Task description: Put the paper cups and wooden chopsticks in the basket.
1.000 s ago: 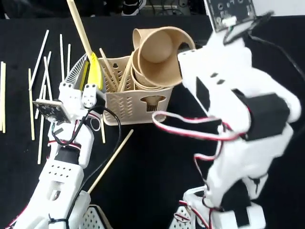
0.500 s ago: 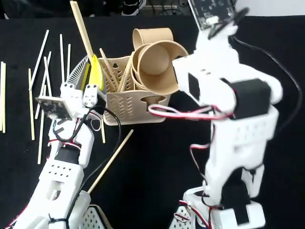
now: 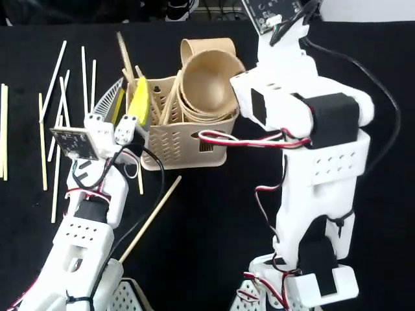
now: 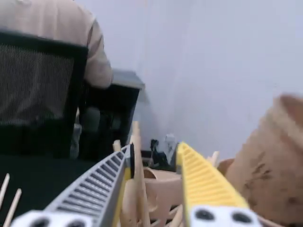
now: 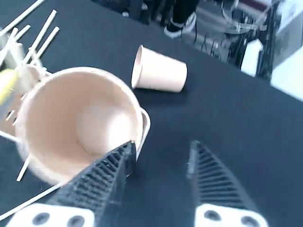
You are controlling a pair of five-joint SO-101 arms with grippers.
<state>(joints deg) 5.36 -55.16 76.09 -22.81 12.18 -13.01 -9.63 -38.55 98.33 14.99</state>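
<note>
High view: tan paper cups [image 3: 207,81] nested.

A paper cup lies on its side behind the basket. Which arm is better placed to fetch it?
Probably right: the right gripper is open and empty, with the lying cup close ahead. The left gripper has a chopstick between its fingers at the basket.

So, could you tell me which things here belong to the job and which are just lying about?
Job: basket; stacked cups; lying cup; loose chopsticks; upright chopstick.
Not the job: chair; arm cables.
</note>
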